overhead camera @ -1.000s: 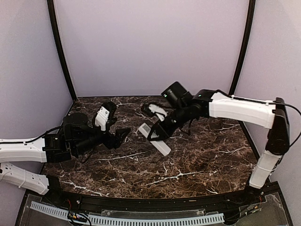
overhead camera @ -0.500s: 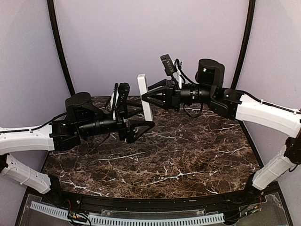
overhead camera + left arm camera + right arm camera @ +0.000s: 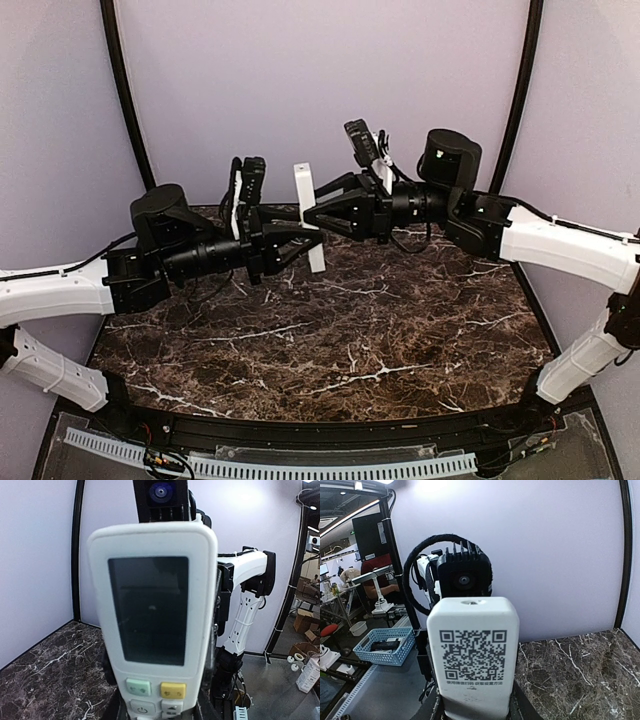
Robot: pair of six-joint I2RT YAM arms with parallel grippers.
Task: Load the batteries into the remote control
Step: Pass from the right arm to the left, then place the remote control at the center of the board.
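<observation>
The white remote control (image 3: 303, 186) stands upright in the air above the back of the table, between the two arms. My right gripper (image 3: 313, 212) is shut on it from the right, and my left gripper (image 3: 299, 233) is shut on it from the left, slightly lower. In the left wrist view the remote control (image 3: 155, 610) shows its dark display and coloured buttons, with my left gripper (image 3: 159, 713) at its sides. The right wrist view shows the remote control (image 3: 474, 655) from its back, with a QR code, clamped in my right gripper (image 3: 474, 713). The batteries are out of view.
The dark marble table (image 3: 380, 330) lies well below both grippers. Purple walls and black corner posts close the back and sides. A blue basket (image 3: 385, 645) sits off the table, beyond the left arm.
My right gripper lifted the remote control off the table and stood it upright in the air. The left arm rose to meet it, and its wide-open jaws closed on the remote.
</observation>
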